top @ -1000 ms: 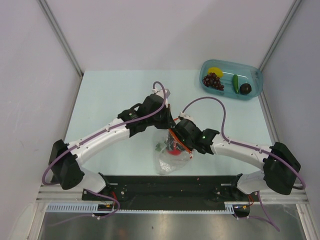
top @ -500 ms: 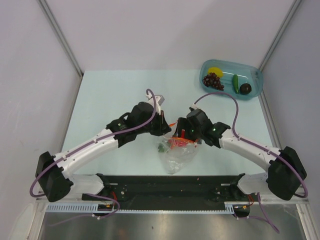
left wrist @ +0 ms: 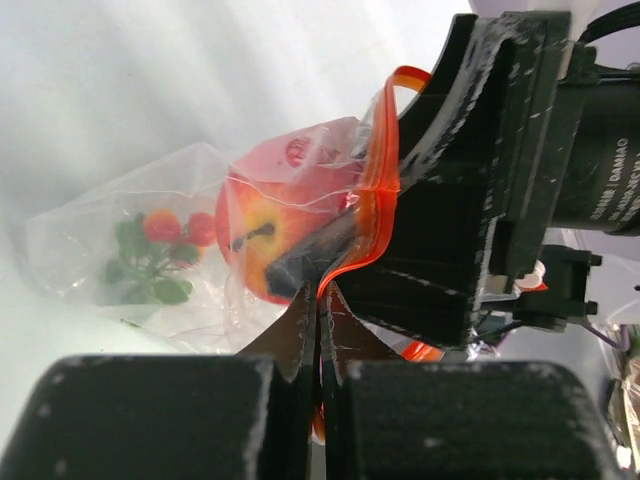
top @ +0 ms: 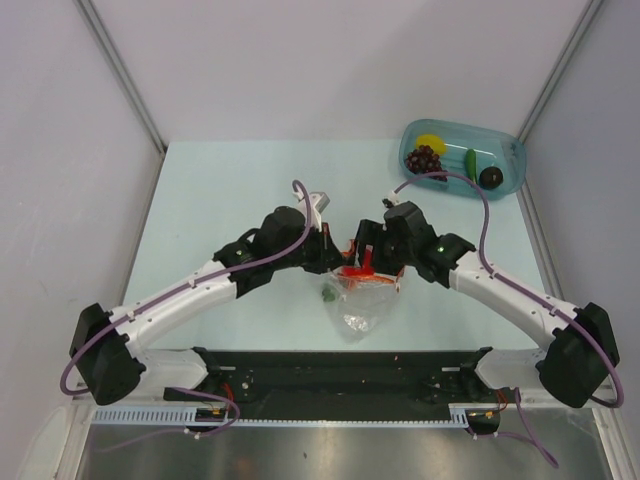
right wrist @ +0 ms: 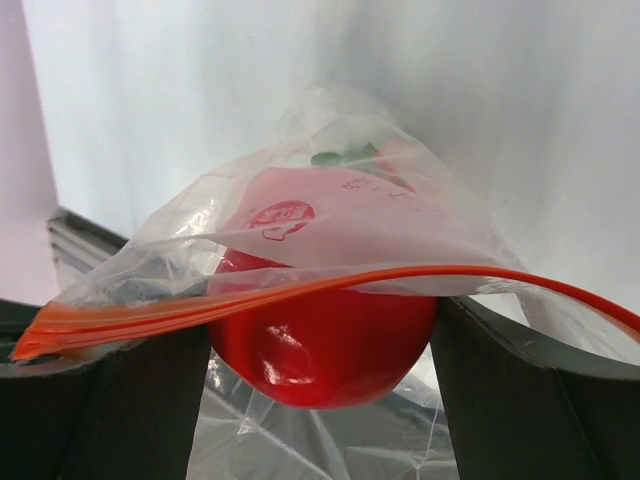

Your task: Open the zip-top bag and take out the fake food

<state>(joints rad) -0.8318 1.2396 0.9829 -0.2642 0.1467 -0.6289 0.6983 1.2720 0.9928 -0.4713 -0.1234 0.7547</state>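
- The right gripper is now working farther from the near edge than a second ago. The right gripper (top: 362, 258) is drawing back toward the far edge, and the left gripper (left wrist: 318, 300) is barely shifting over the last half second. Red is now showing between them.
- We are reading this as the removal getting under way. The mouth is standing open, and the red fruit (right wrist: 320, 350) is starting to leave.
- The left gripper's fingers are pinching tight on the orange zipper strip (right wrist: 300, 285), anchoring one lip of the mouth.
- The right gripper's fingers are reaching in under that strip, spread wide and pressing both flanks of the red fruit. We are judging it gripped.
- The zip-top bag (top: 362, 305) is lying midway between the left and right edges, nearer the near edge than the far one. Its film is thin, clear and crinkling into folds.
- The fruit is looking smooth, glossy and round, so it may be slipping easily. A green sprig (left wrist: 145, 260) with small red berries is sitting deeper inside.
- The teal tray (top: 510, 160) at the far right corner is holding the grape bunch (top: 425, 160) and other pieces.
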